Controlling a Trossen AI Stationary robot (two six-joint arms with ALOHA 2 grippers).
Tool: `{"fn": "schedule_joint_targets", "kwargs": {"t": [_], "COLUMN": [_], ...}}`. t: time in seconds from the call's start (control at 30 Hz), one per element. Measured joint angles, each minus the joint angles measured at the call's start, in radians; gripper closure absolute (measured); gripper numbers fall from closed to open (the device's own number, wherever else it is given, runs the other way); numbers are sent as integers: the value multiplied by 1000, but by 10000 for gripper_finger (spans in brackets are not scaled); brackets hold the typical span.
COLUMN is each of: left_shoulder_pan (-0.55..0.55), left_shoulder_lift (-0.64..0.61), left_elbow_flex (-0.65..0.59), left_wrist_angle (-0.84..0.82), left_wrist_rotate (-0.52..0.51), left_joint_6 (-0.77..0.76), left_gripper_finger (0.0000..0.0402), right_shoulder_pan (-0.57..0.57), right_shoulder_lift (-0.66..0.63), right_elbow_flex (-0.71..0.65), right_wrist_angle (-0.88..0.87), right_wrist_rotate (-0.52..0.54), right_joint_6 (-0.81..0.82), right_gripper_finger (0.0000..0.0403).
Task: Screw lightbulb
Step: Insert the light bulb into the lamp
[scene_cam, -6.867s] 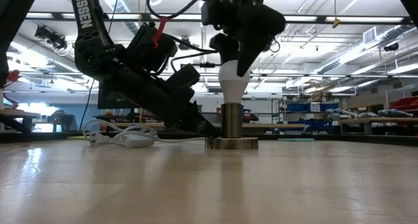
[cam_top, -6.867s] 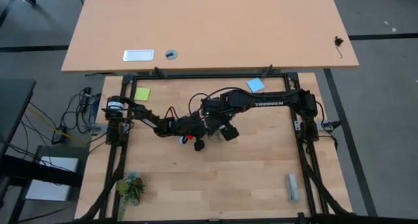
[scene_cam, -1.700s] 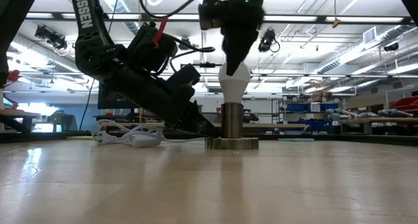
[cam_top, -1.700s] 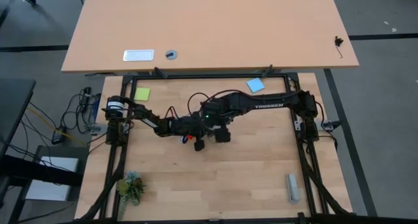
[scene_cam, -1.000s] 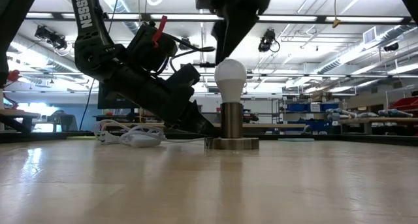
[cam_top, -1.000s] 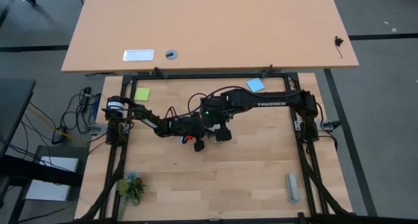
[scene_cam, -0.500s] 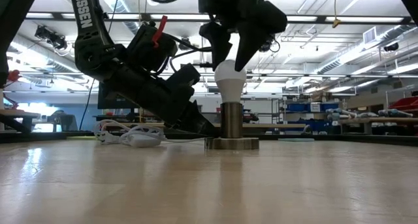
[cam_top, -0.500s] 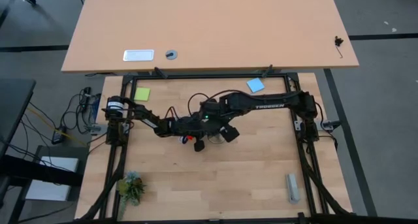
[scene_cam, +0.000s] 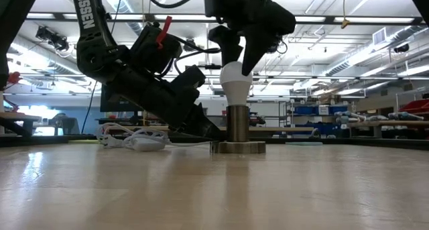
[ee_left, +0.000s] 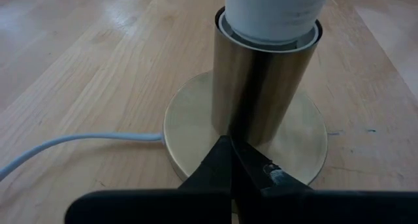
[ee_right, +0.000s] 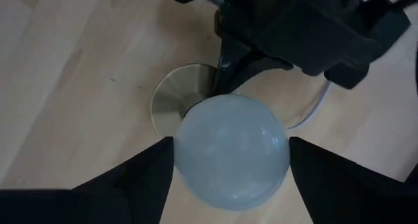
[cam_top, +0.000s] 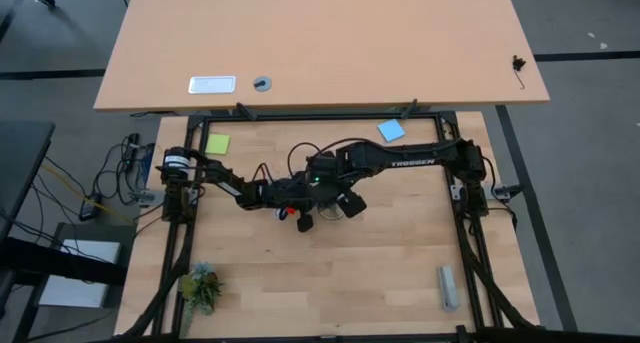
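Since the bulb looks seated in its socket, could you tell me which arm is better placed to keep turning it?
The right. Its hand is above the lightbulb, fingers either side. The left hand, shut, presses the socket base down.

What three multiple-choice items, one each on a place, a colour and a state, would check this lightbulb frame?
1. Where is the lightbulb?
A. flat on the table
B. upright in the socket base
C. beside the plant

2. What colour is the sticky note at the table's far left corner?
A. yellow-green
B. red
C. black

3. How does the right gripper stand?
A. shut, far off
B. not in view
C. open, fingers on either side of the bulb

Answers: 1 B, its neck sits in the metal cylinder in the low view; 2 A, as the high view shows; 3 C, the right wrist view shows one finger on each side.
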Motion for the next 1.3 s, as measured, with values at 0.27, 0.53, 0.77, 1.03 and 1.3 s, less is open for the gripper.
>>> {"fn": "schedule_joint_targets", "kwargs": {"t": [0.27, 0.53, 0.77, 1.03, 1.3], "left_shoulder_pan": [0, 0, 0, 0, 0], "left_shoulder_lift": [0, 0, 0, 0, 0], "left_elbow_flex": [0, 0, 0, 0, 0], "left_wrist_angle": [0, 0, 0, 0, -1], "left_wrist_rotate": [-1, -2, 3, 5, 8], "left_joint_6": [0, 0, 0, 0, 0], "left_gripper_finger": [402, 402, 402, 402, 402], "right_shoulder_pan": [-10, -10, 5, 2, 1], "right_shoulder_lift": [0, -3, -3, 4, 15], "right_elbow_flex": [1, 2, 65, 100, 44], "right_wrist_angle": [-11, -2, -37, -50, -44], "right_wrist_rotate": [14, -79, 11, -1, -43], "right_joint_6": [493, 867, 582, 128, -52], "right_gripper_finger": [120, 98, 79, 74, 81]}}
